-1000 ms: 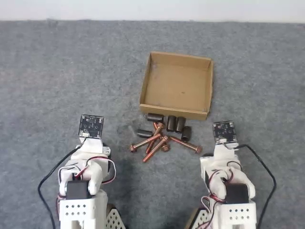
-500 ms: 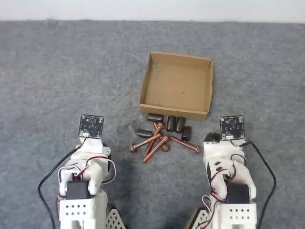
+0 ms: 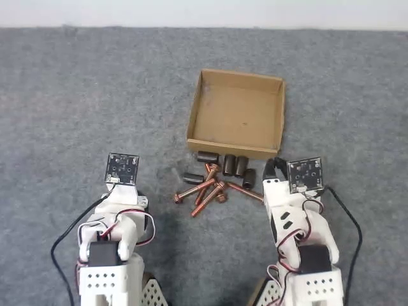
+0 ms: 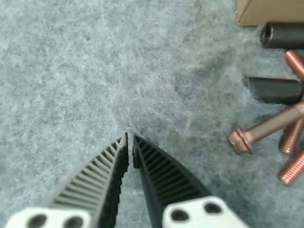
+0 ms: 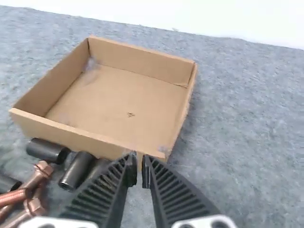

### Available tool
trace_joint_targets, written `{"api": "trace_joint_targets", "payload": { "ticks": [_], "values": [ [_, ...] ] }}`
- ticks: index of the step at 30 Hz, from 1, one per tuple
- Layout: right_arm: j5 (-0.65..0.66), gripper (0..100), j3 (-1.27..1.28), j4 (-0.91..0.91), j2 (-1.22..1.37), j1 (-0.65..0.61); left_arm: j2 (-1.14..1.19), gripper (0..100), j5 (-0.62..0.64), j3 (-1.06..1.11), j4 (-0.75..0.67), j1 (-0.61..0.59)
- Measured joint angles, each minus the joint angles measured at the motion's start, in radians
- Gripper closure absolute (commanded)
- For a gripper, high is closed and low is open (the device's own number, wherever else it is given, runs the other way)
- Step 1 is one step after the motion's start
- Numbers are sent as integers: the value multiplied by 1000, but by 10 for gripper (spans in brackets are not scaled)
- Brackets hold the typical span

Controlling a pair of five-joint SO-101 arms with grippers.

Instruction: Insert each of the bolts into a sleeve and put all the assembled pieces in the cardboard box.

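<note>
The open cardboard box [image 3: 233, 148] stands mid-table, with nothing in it. Just in front of it lie several black sleeves [image 3: 228, 164] and a heap of copper bolts [image 3: 205, 190]. My right gripper [image 3: 274, 168] is shut with nothing in it, raised by the box's front right corner and beside the rightmost sleeve [image 3: 249, 177]. In the right wrist view its fingertips [image 5: 135, 164] sit before the box wall [image 5: 142, 59], with sleeves [image 5: 76, 170] and a bolt head [image 5: 42, 167] alongside. My left gripper [image 4: 129, 140] is shut over bare carpet, a hand's width from a bolt [image 4: 266, 130] and a sleeve [image 4: 275, 89].
Grey carpet covers the whole table. A white wall edge runs along the far side [image 3: 204, 13]. Cables loop beside both arm bases [image 3: 60, 255]. Open carpet lies left of the left arm and right of the box.
My right arm has stretched forward and swung left, bringing its gripper up to the box's front right corner near the sleeves. The left arm, bolts and sleeves have not moved.
</note>
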Motion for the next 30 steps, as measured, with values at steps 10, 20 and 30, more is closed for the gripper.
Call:
{"api": "trace_joint_targets", "payload": {
  "ticks": [10,20,30],
  "values": [
    [0,993,-287,77,348,0,0,989,0,0,0,0],
    [-83,992,-413,77,807,0,0,989,0,0,0,0],
    [-201,992,-476,48,1020,-180,0,989,0,0,0,0]
  ]
}}
